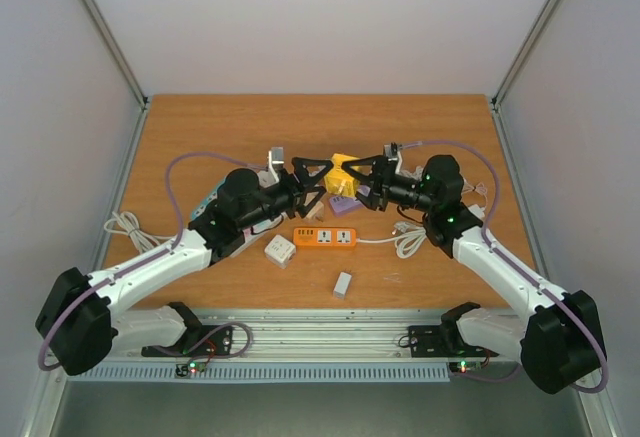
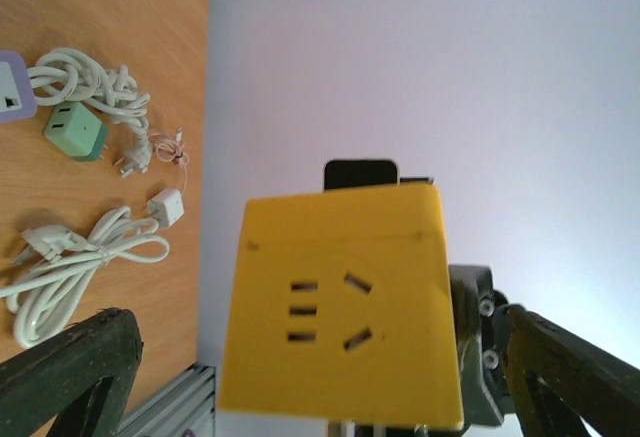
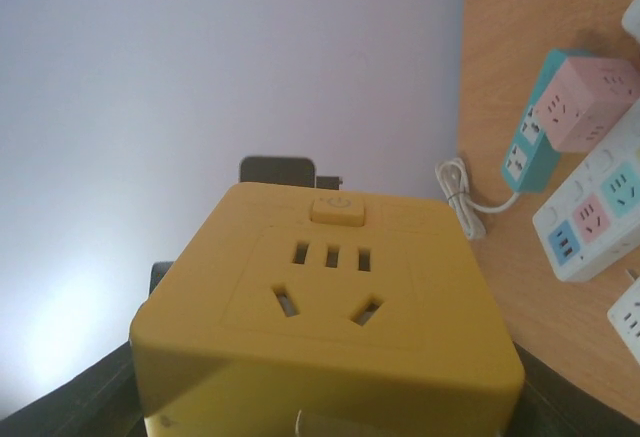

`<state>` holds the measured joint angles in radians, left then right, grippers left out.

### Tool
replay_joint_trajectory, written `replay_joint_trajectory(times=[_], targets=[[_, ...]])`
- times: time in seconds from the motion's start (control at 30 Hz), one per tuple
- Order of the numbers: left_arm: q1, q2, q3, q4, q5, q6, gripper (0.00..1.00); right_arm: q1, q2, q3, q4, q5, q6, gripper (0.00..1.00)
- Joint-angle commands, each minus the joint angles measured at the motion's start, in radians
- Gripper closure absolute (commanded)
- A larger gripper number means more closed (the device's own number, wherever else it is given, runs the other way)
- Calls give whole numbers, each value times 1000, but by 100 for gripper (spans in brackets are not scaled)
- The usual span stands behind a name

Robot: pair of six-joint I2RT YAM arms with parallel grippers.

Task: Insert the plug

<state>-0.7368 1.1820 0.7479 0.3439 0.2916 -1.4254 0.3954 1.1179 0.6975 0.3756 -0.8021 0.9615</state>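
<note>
Top external: yellow cube (image 1: 343, 170) aloft over counter (image 1: 200, 127) centre, 12 o'clock of orange strip (image 1: 326, 238). Right tool (image 1: 358, 180) at its 3 o'clock, clenched on yellow cube; left tool (image 1: 322, 185) at 9 o'clock, released.

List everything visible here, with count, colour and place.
socket cube: one, yellow, raised mid-table, in the right tool
power strip: one, orange, table centre
cube adapter: one, white, left of the power strip
small adapter: one, white, near the front edge
purple socket: one, purple, by the socket cube
left cable: one, white, table's left side
right cable: one, white, right of the power strip
green adapter: one, green, on the table
table: one, brown wood
left tool: one, black, open, facing the socket cube
right tool: one, black, closed on the socket cube
</note>
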Motion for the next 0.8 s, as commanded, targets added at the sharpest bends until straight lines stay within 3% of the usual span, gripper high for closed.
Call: replay_joint_trajectory(times=[0.0,0.43,0.6,0.77], targets=[[-6,-12,-20,114,-49,-87,2,30,-29,39,6,3,-18,38],[-12,-76,-52,153,-66,-178,18,102,57,46,93,63,29,37],[-12,-69,-49,223,-59,-176,35,120,87,62,79,76,2,37],[-10,-91,-44,187,-81,-95,50,120,88,79,75,70,-27,32]])
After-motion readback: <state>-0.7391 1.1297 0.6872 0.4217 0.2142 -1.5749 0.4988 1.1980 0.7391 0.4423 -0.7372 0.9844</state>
